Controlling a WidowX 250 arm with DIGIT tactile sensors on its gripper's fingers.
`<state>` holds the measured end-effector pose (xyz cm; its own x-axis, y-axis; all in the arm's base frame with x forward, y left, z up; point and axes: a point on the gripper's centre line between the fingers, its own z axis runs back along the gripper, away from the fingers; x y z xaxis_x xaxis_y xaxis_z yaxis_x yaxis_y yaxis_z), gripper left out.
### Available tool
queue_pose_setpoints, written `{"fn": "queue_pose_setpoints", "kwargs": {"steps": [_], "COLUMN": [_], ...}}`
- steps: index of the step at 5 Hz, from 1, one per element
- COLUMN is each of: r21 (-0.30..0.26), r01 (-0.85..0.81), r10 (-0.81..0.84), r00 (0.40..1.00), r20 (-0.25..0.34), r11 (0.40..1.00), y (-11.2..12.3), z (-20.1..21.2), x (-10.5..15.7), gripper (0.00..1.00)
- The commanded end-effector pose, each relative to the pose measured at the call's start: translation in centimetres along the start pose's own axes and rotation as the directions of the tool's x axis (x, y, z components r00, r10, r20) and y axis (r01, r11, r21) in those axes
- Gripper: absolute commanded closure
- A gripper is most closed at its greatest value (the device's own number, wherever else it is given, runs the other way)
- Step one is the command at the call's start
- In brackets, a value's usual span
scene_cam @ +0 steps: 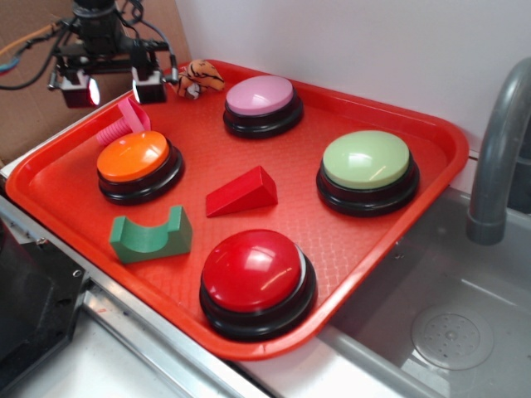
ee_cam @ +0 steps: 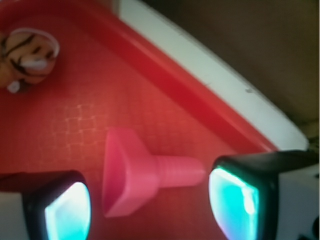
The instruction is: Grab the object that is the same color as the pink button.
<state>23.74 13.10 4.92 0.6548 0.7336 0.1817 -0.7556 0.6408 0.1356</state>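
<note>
Exterior view: elevated, oblique, mid-range, looks down across whole red plastic tray (scene_cam: pixel 431 157). Wrist view: close, looks down between gripper fingers (ee_cam: pixel 235 200) onto tray corner. Shared region: small pink plastic bolt (scene_cam: pixel 123 122) (ee_cam: pixel 145 172), orange striped plush tiger (scene_cam: pixel 199 78) (ee_cam: pixel 27 57).

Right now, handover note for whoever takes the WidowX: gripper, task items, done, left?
Gripper: open, empty, hovering over the tray's back-left corner.
Small bright pink plastic toy bolt: lying on its side on the red tray, just behind the orange-domed button. In the wrist view it sits between the two fingers, not touched.
Pale pink domed button on a black base: back centre of the tray, the colour reference only.
Done: gripper lined up over the bolt.
Left: lower, close on the bolt, lift. Probably stay clear of the striped plush tiger nearby.
</note>
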Motion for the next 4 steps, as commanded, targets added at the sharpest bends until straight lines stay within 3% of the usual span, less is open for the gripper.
{"fn": "queue_pose_setpoints", "kwargs": {"steps": [1, 2, 4], "r21": [-0.052, -0.075, -0.083], "r01": [0.008, 0.024, 0.060], "r10": [-0.008, -0.025, -0.061], "r00": [1.000, 0.999, 0.998], "r20": [-0.011, -0.024, -0.017], "r11": [0.999, 0.997, 0.995], "y": [0.76, 0.78, 0.87], "z": [-0.72, -1.12, -1.22], "x": [1.15, 1.06, 1.12], "gripper": [0.00, 1.00, 1.00]}}
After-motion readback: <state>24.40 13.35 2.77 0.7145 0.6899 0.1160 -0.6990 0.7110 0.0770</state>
